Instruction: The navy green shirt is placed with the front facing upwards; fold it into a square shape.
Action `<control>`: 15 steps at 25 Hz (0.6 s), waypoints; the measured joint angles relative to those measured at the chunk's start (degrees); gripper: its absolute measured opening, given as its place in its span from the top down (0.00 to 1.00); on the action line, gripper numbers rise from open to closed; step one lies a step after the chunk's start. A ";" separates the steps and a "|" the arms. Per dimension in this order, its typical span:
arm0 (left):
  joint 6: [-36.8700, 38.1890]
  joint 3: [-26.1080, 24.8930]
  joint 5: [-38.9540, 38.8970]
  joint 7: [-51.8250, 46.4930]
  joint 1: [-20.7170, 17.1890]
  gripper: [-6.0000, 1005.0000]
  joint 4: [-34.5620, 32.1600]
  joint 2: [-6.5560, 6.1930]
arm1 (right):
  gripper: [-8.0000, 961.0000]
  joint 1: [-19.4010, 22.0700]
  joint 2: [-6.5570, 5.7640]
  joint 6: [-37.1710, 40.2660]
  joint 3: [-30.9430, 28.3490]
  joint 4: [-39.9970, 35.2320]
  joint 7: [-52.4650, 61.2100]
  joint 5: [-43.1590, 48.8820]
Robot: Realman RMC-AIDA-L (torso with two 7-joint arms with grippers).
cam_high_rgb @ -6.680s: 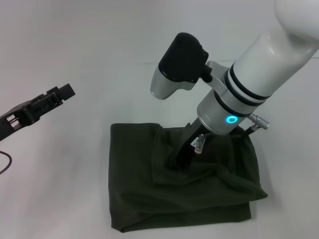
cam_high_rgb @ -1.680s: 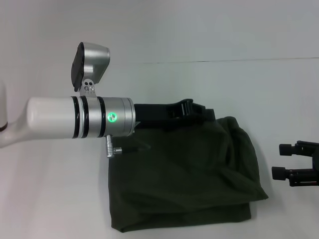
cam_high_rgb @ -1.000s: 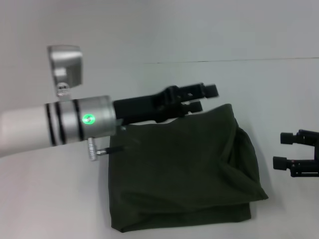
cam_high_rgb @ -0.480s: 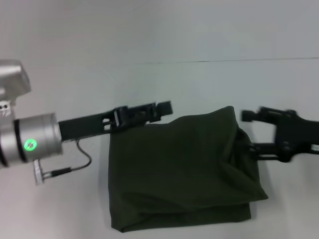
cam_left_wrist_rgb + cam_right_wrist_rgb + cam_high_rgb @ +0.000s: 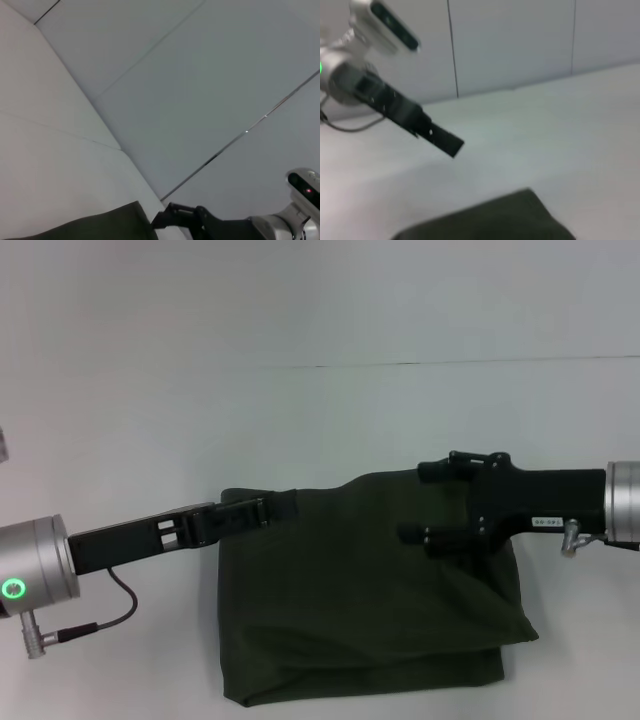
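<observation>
On the white table (image 5: 150, 400) in front of me the navy green shirt (image 5: 370, 610) lies folded into a rough square. My left gripper (image 5: 268, 510) sits over its far left corner; I cannot tell its jaws. My right gripper (image 5: 425, 502) hovers over the far right part, jaws apart and empty.

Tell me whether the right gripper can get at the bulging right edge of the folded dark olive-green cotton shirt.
Probably yes: the right gripper, fingers apart, already hangs over the dark olive-green cotton shirt, with nothing between.
</observation>
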State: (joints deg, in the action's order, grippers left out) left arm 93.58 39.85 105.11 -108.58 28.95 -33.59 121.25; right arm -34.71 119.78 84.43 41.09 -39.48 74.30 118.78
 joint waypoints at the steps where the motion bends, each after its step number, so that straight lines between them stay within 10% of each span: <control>1: -0.11 -0.04 0.08 0.27 -0.06 0.22 0.10 0.04 | 0.03 0.27 0.00 -1.05 0.88 0.13 0.00 0.03; 15: -0.26 -0.11 0.18 0.91 0.47 0.23 0.06 0.02 | 0.03 5.36 -0.30 -11.72 2.12 1.21 0.56 2.21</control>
State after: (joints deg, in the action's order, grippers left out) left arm 93.32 39.73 105.29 -107.67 29.42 -33.53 121.27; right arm -29.35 119.48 72.71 43.21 -38.28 74.86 120.99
